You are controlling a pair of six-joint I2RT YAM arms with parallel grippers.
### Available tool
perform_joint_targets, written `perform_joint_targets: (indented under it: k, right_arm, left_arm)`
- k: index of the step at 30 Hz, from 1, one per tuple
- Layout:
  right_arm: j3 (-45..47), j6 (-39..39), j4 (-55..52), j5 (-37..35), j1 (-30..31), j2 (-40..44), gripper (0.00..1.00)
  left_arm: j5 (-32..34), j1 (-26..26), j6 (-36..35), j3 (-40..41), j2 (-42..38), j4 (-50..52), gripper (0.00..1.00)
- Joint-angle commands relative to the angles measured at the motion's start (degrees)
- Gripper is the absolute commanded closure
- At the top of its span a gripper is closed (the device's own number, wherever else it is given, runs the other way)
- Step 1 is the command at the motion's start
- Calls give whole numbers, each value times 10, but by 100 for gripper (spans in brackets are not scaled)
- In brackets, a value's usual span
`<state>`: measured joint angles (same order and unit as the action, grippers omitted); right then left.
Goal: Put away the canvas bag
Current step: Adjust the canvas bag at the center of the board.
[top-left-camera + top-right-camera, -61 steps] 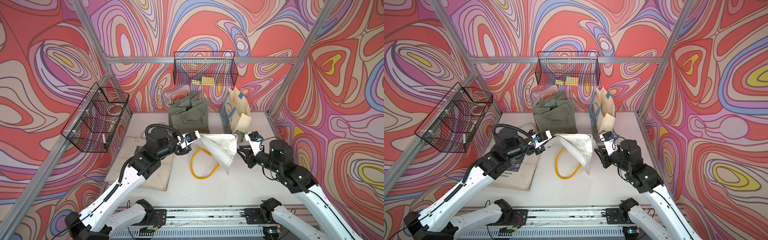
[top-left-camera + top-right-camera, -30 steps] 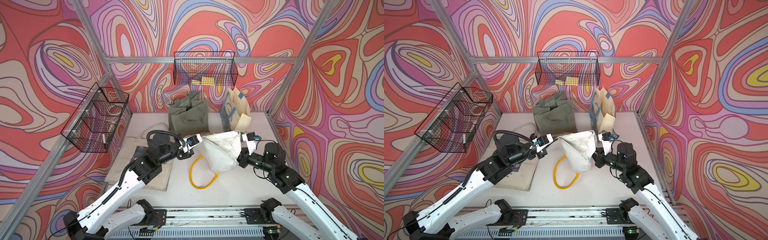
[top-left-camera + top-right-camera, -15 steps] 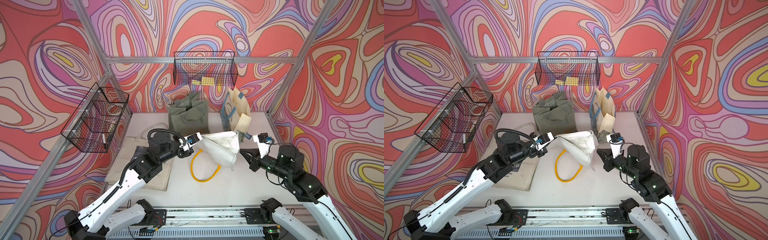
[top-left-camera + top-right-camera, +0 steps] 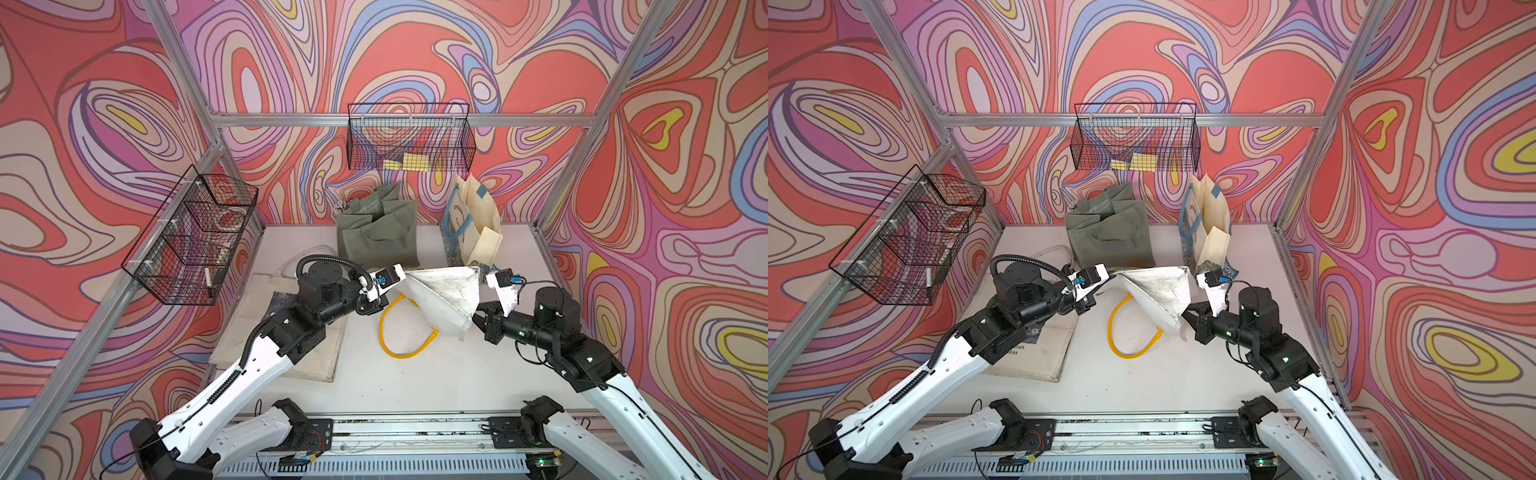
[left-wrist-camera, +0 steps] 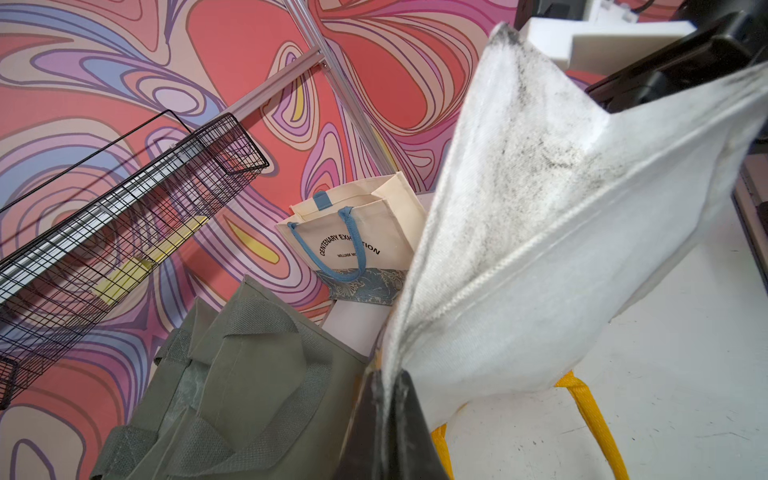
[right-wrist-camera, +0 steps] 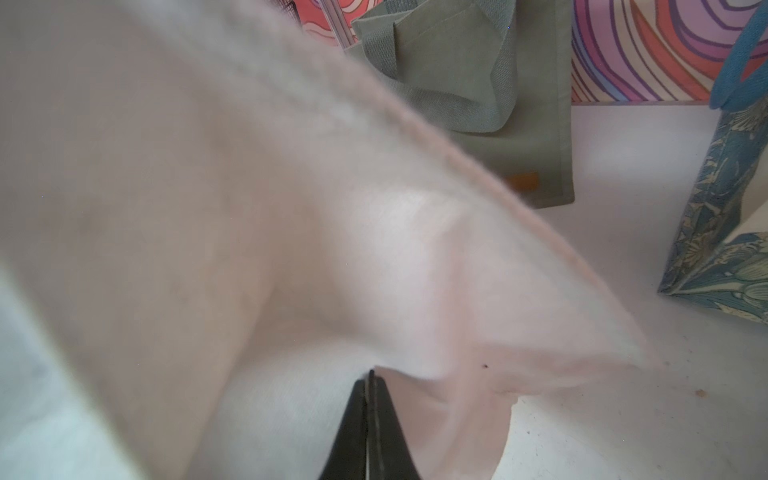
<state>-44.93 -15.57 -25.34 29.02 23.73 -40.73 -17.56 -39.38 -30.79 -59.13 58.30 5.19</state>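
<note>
Currently white canvas bag [image 4: 442, 297] hangs above surface [image 4: 457, 374], held by left arm alone: left jaws pinch upper corner, right jaws shut beside bag, holding nothing; long axis runs from left jaws toward right hand.

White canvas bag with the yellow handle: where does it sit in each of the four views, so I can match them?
In a top view: white canvas bag near picture centre, held aloft.
In a top view: the bag near centre again.
Left wrist: the bag close up, filling much of the frame.
Right wrist: the bag blurred, covering most of the picture.
Shared landmark: green bag, visible in all four.
</note>
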Motion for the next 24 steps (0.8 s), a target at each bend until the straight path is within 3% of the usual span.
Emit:
perform_joint_targets:
  k: [1, 9, 12, 16, 19, 24]
  right_arm:
    - [17, -35, 98, 9, 3, 2, 92]
    - [69, -59, 192, -60, 14, -1, 92]
    - [89, -80, 227, -53, 17, -13, 88]
    - [71, -52, 184, -54, 20, -26, 71]
    - [20, 28, 79, -84, 20, -8, 54]
    - [-75, 168, -105, -143, 20, 33, 24]
  left_arm:
    - [-24, -10, 25, 7, -3, -56, 100]
    - [-60, -15, 70, 22, 1, -92, 100]
    - [-62, -15, 81, 24, 2, -104, 100]
    - [-46, -15, 68, 17, 1, -94, 100]
    - [-51, -3, 50, 1, 0, -63, 100]
    - [-122, 56, 51, -22, -4, -27, 100]
